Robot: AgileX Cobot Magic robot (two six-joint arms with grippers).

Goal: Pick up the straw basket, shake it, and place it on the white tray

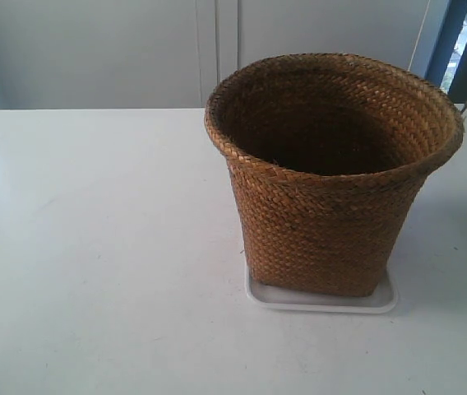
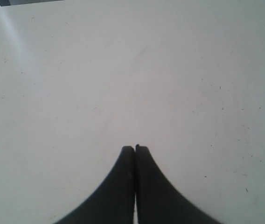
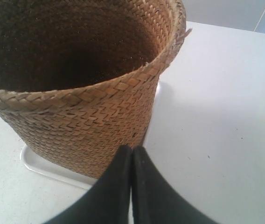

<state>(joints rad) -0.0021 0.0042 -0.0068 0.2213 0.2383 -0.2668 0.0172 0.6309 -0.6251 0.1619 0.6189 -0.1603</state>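
As the basket [image 1: 324, 222] stands upright on the tray [image 1: 386, 300], it looks light, stiff-woven, rough; grip the flared rim [image 1: 242, 156]; both arms' jaws are pressed together, empty.

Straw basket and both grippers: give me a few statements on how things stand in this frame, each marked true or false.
1. The straw basket stands upright on the white tray. True.
2. The right gripper is clamped on the basket's rim. False: it is shut on nothing, low beside the basket's wall.
3. The left gripper is shut, with only bare table in front of it. True.
4. Something sticks up out of the basket. False: nothing rises above the rim, and the part of the inside that shows is dark and empty.
5. An arm is visible in the exterior view. False: none is.
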